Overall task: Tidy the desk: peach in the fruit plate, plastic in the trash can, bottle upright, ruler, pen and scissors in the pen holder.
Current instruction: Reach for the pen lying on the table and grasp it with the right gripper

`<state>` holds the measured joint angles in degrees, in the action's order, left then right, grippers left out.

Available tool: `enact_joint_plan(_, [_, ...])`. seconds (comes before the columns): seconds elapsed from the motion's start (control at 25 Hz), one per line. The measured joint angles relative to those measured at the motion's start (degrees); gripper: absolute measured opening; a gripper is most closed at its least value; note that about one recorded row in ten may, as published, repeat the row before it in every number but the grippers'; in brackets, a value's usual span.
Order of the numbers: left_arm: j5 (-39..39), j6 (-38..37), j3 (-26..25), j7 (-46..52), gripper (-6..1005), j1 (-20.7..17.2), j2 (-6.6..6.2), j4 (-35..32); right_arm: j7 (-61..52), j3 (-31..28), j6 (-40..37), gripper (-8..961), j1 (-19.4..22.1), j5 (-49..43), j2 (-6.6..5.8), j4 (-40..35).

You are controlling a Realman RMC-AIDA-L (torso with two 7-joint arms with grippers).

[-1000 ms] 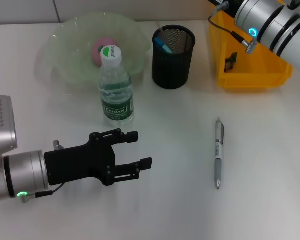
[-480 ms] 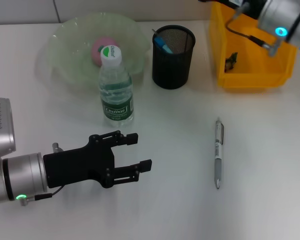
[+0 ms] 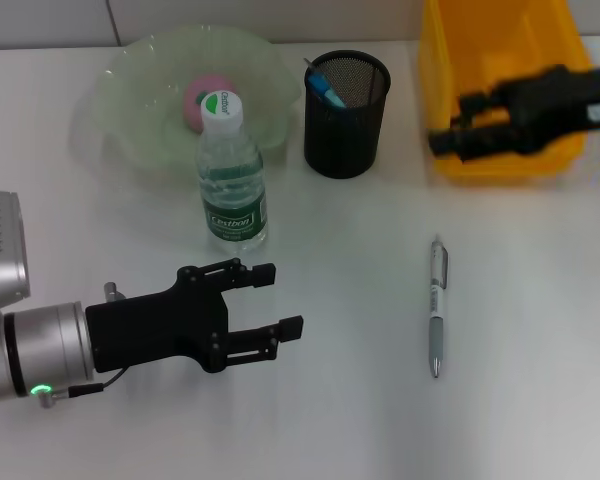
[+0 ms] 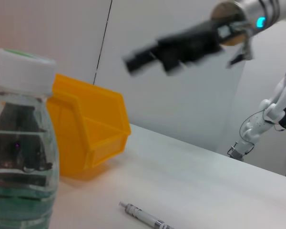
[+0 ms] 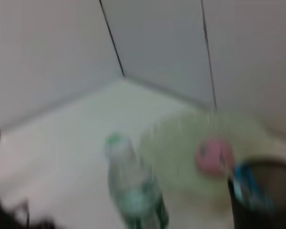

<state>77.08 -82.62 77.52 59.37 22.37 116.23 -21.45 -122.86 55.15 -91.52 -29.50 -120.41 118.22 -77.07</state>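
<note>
Pen (image 3: 436, 306): flat on surface (image 3: 540, 300), well below and inboard of right hand (image 3: 450, 140), untouched. Right hand: over yellow bin (image 3: 450, 60), blurred, grip state n/k. Left hand (image 3: 280, 300): fingers apart, empty, near upright bottle (image 3: 231, 180). Risk: pen rolls under off-centre pinch; holder (image 3: 347, 115) tips on insertion.

Bottle (image 3: 232, 182), upper left of centre in head view: green label carries white lettering, too small to read with certainty. Cap (image 3: 220, 103) bears a green logo with white script, likewise illegible. Pen (image 3: 437, 305), right of centre: dark marks on barrel, unreadable. No other text visible.
</note>
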Motion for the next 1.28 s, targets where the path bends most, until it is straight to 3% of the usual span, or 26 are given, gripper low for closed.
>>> enact_joint_plan(0.04, [0.00, 0.00, 0.00, 0.03, 758, 0.12, -0.02, 0.00, -4.15, -0.14, -5.01, 753, -0.24, -4.43, 0.11, -4.54])
enact_joint_plan(0.2, [0.00, 0.00, 0.00, 0.04, 757, 0.20, -0.03, -0.06, -11.50, 0.36, -11.40, 753, -1.28, -11.25, 0.54, -10.47])
enact_joint_plan(0.24, [0.00, 0.00, 0.04, 0.04, 757, 0.25, -0.04, -0.20, -16.91, 1.47, -14.35, 752, -2.46, -16.69, 0.63, -12.95])
enact_joint_plan(0.48, [0.00, 0.00, 0.16, 0.04, 757, 0.30, -0.14, -0.68, -28.90, 9.00, -16.18, 752, -5.36, -26.90, 0.72, -13.70])
enact_joint_plan(0.64, [0.02, 0.00, 0.24, -0.22, 758, 0.31, -0.21, -0.71, -35.78, 17.32, -13.24, 752, -6.46, -31.37, 1.08, -11.77])
enact_joint_plan(1.04, [0.09, 0.01, 0.33, -0.71, 757, 0.01, -0.21, -1.50, -42.22, 32.17, -2.13, 753, -6.87, -31.26, 1.40, -2.94])
enact_joint_plan(1.28, [0.09, 0.23, 0.28, -1.10, 757, 0.06, -0.21, -1.49, -44.16, 35.66, 2.41, 753, -6.97, -31.09, 1.43, -0.22])
